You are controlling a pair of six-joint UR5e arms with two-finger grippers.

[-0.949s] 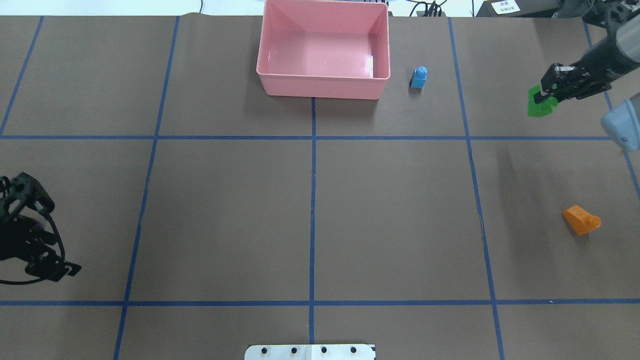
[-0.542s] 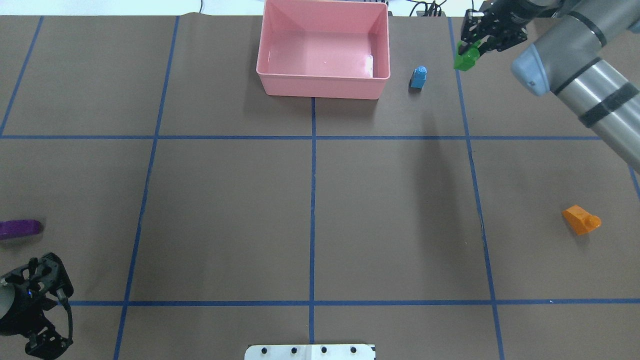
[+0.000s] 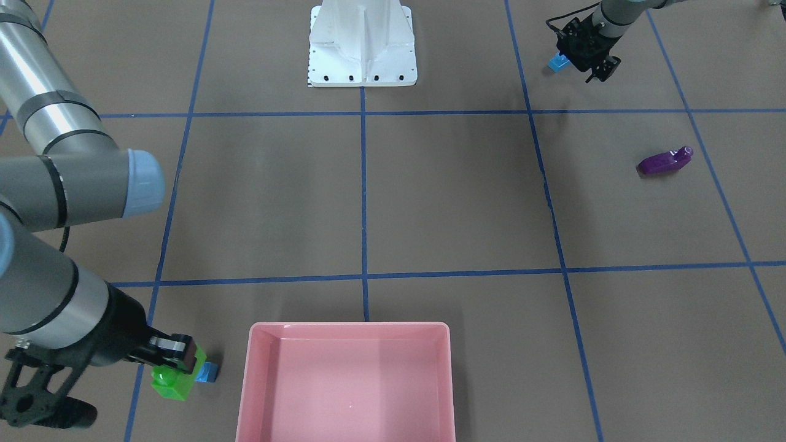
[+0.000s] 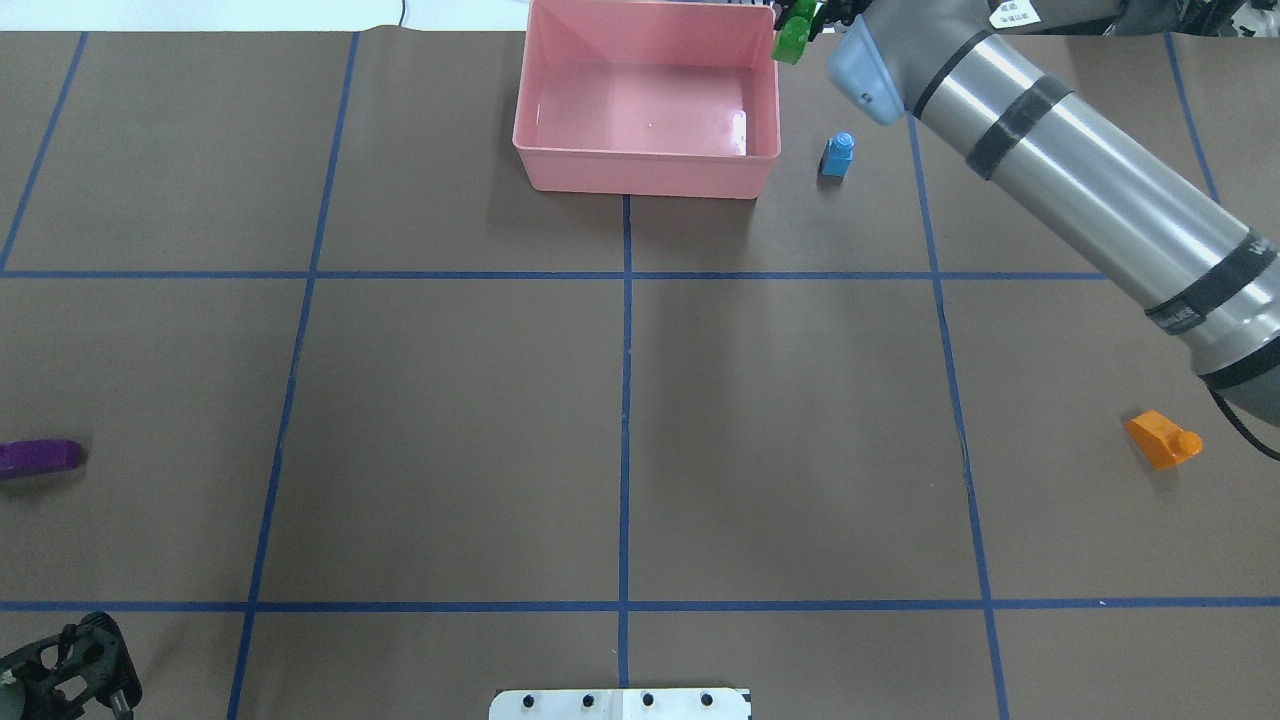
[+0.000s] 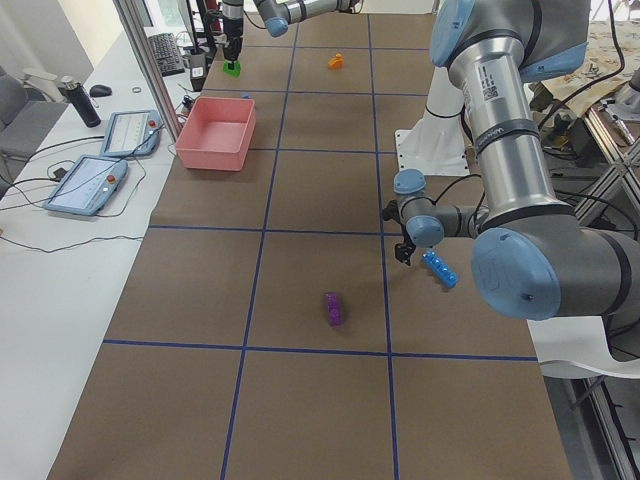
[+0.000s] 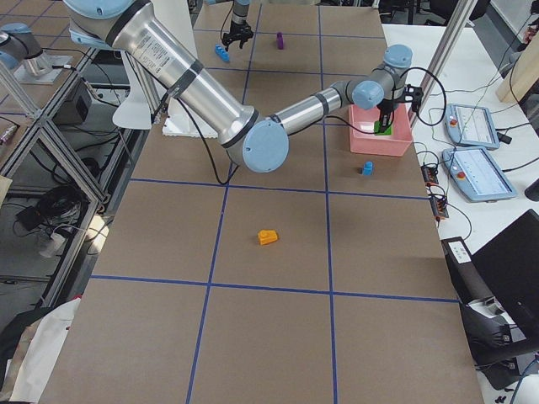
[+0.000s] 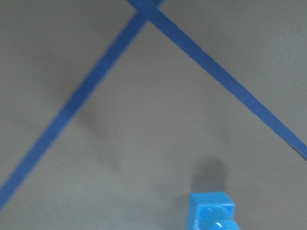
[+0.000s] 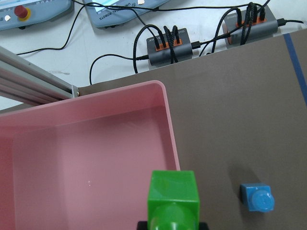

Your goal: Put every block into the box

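Observation:
My right gripper [image 3: 182,363] is shut on the green block [image 4: 793,40] and holds it above the table at the far right corner of the pink box [image 4: 640,182]. The wrist view shows the green block [image 8: 172,199] beside the box's rim [image 8: 168,120]. The box holds nothing. The light-blue cube [image 4: 838,155] stands just right of the box. The orange block [image 4: 1160,440] lies far right. The purple block [image 4: 38,456] lies at the left edge. My left gripper [image 3: 599,67] looks open and empty beside the long blue block [image 3: 559,62], also in its wrist view [image 7: 213,213].
The white robot base [image 3: 362,43] stands at the table's near middle edge. Cable hubs [image 8: 168,45] and tablets [image 5: 130,130] lie on the white bench beyond the box. My right arm [image 4: 1060,160] stretches over the table's right far part.
My right arm has carried the green block left, from the far right to the box's far right corner. My left gripper has moved off the purple block toward the near left corner.

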